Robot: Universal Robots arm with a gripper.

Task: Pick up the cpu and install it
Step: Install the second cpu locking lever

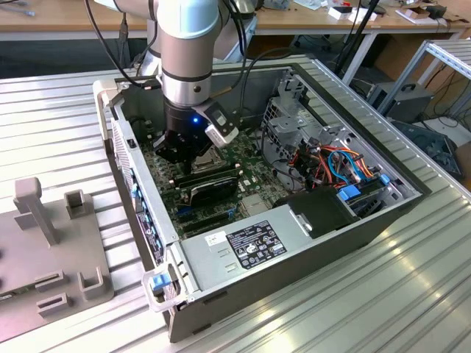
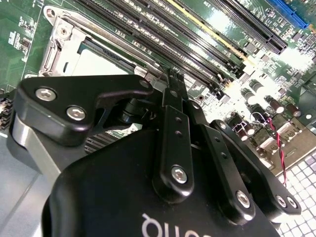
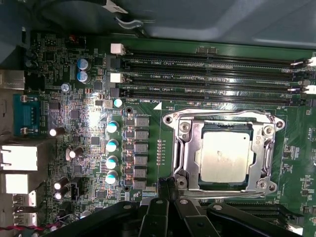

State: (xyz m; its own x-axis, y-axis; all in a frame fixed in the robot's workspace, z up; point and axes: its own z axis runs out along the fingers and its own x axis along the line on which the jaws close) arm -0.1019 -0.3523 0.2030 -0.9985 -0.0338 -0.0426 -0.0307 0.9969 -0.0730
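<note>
The cpu [image 3: 226, 157], a flat silver-grey square, lies in the metal socket frame [image 3: 269, 163] on the green motherboard [image 3: 89, 143]. In the second wrist view a pale part of the cpu [image 2: 98, 63] shows inside the frame [image 2: 58, 47], just beyond the black finger linkage. My gripper [image 3: 168, 186] hovers beside the socket's edge, fingertips close together and nothing between them. In the exterior view the gripper [image 1: 193, 153] reaches down into the open computer case [image 1: 401, 202], low over the board.
Long black memory slots [image 3: 212, 79] run beside the socket. A black module [image 1: 213, 185] sits on the board near the gripper. A power supply [image 1: 250, 246], drive cage [image 1: 294, 125] and orange and blue cables [image 1: 346, 165] crowd the case. A grey fixture [image 1: 51, 243] stands outside it.
</note>
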